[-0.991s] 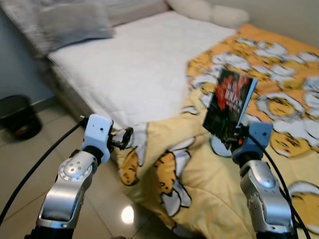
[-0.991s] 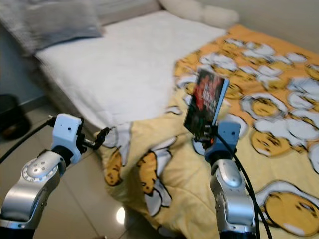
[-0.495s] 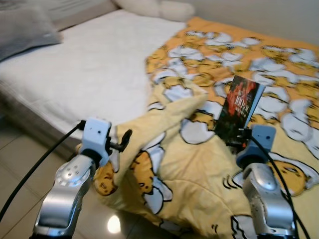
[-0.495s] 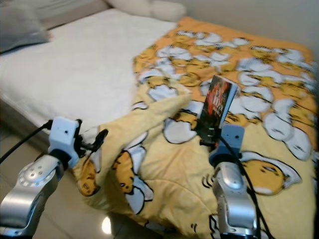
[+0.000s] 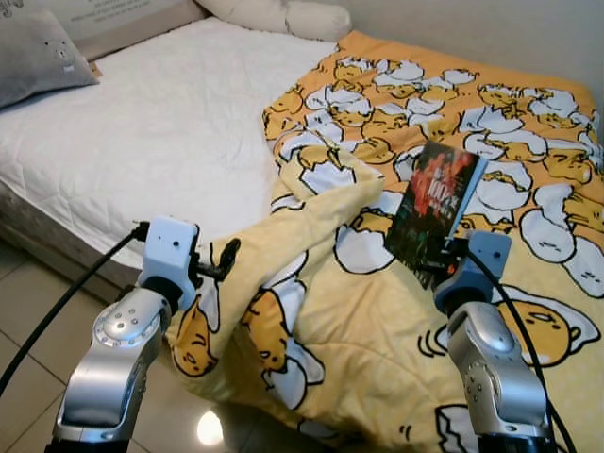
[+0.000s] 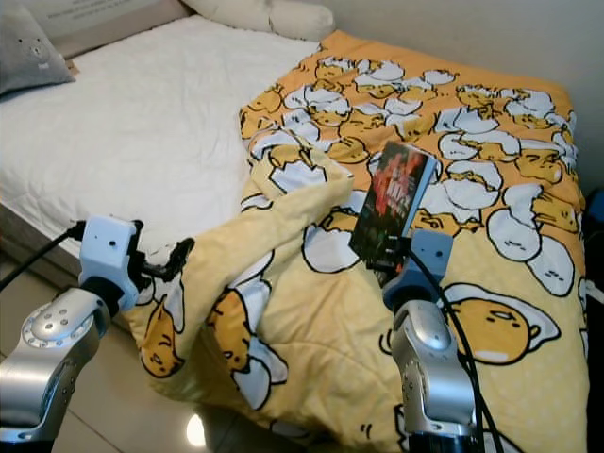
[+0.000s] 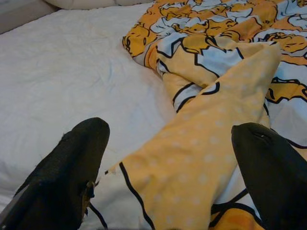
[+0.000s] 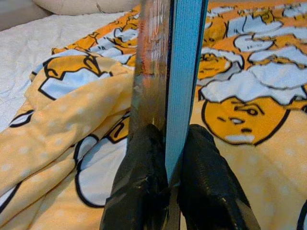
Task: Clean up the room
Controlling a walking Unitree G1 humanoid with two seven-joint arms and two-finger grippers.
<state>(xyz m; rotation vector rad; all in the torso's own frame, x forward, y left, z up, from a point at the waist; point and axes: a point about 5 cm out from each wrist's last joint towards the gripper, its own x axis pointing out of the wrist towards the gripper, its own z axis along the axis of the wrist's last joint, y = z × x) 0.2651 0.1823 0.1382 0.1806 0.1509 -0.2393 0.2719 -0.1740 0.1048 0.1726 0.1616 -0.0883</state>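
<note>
The right end effector (image 5: 440, 257) is clamping a dark book (image 5: 434, 210) by its lower edge, its two black fingers (image 8: 144, 177) pressing on either cover, and the book is standing upright with its blue-edged pages facing the wrist camera. The book is hanging above the yellow duvet (image 5: 377, 321) printed with egg-yolk characters, which is lying rumpled over the right side of the bed (image 5: 142, 132).

The left end effector (image 5: 222, 262) is hovering with its fingers (image 7: 67, 172) spread wide, a folded ridge of the duvet lying between them; I cannot tell whether they are touching the cloth. Beyond it, the white mattress is lying bare, with a grey pillow (image 5: 38, 57) and a cream pillow (image 5: 283, 17) at the head. Tiled floor (image 5: 28, 340) is showing beside the bed.
</note>
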